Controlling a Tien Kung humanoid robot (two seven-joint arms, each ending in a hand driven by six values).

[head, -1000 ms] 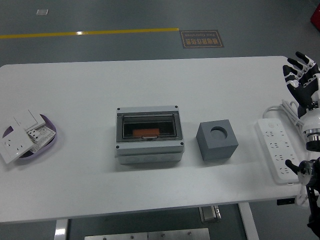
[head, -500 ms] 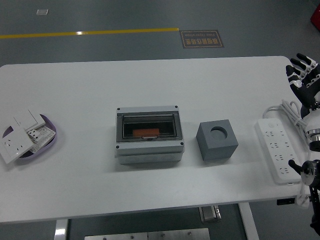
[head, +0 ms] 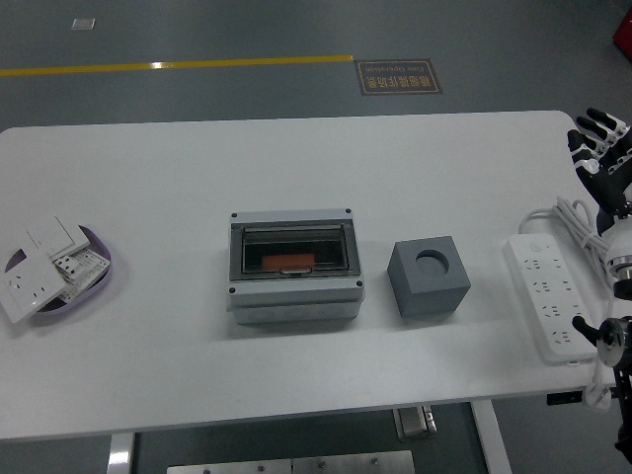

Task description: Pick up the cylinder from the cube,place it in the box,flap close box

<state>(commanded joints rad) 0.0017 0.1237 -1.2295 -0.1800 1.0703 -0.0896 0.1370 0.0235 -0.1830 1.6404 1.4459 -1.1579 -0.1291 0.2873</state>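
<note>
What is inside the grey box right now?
Through the closed clear flap of the grey box an orange object shows, lying inside. The tinted flap hides its exact shape. The cube shows only an empty round hole on top.

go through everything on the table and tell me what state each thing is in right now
Box: clear lid shut, an orange piece visible inside.
Cube: upright, its round top hole empty.
Power strip: flat, nothing plugged into its sockets.
Purple dish: holding white switch plates.
Right hand: fingers spread, holding nothing, at the table's right edge.
</note>
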